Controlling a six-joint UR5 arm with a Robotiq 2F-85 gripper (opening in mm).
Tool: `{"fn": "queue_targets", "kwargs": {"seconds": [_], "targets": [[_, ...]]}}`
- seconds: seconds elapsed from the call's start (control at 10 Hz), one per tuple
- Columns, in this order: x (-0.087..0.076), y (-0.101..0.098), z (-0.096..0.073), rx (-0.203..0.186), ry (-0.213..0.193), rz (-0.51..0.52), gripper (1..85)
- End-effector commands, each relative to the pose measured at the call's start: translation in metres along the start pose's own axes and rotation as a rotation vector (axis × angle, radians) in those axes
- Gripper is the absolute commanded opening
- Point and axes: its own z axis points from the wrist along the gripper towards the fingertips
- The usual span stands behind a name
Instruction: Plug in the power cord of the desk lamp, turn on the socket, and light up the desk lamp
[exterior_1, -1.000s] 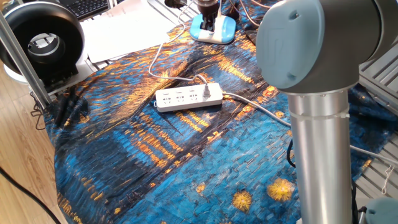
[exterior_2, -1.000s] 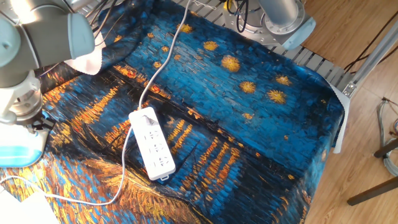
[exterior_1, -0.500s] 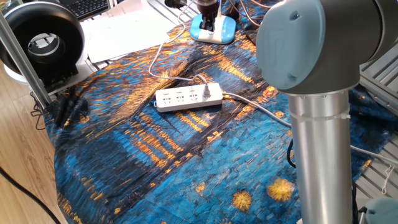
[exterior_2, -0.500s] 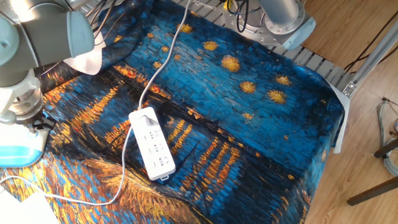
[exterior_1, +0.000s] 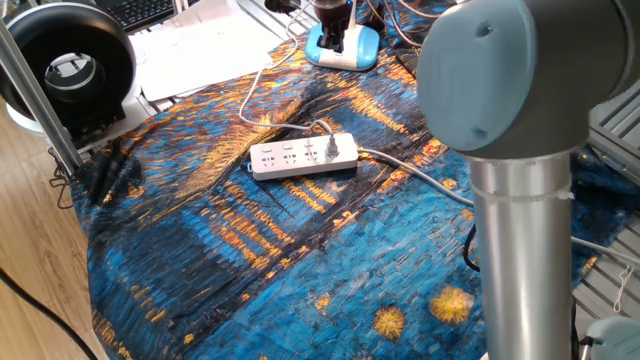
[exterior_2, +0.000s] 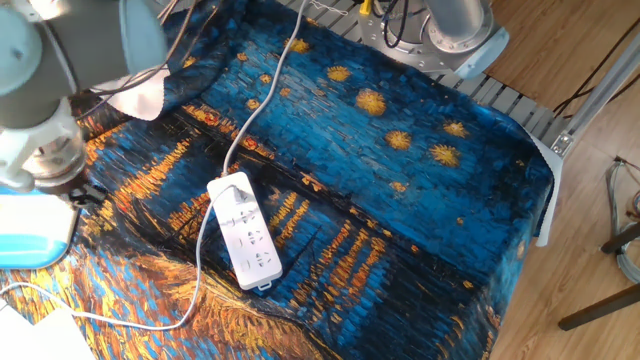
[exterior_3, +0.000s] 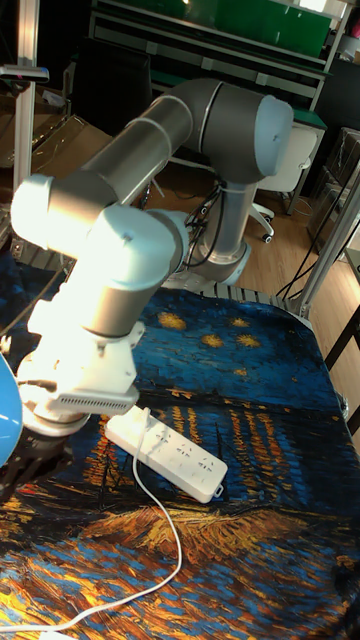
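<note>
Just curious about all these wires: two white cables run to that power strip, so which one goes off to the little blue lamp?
The thin power cord, plugged into the socket from above, curls away to the desk lamp. The thicker grey-white cable leaves the strip's end.

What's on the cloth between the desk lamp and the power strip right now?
In one fixed view, only the thin white power cord crosses the patterned cloth between the desk lamp and the power strip; nothing else sits there.

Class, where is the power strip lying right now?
In one fixed view the power strip lies mid-table on the blue painted cloth, nearer the camera than the desk lamp at the far edge.
</note>
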Motion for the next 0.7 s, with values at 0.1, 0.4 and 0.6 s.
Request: {"fn": "queue_targets", "kwargs": {"seconds": [0.1, 0.4, 0.6], "targets": [[0.011, 0.045, -0.056, -0.079, -0.027, 0.181, 1.3], [0.033, 0.099, -0.088, -0.238, 0.035, 0.344, 1.3], [0.013, 0.099, -0.101, -0.206, -0.059, 0.405, 1.3]]}}
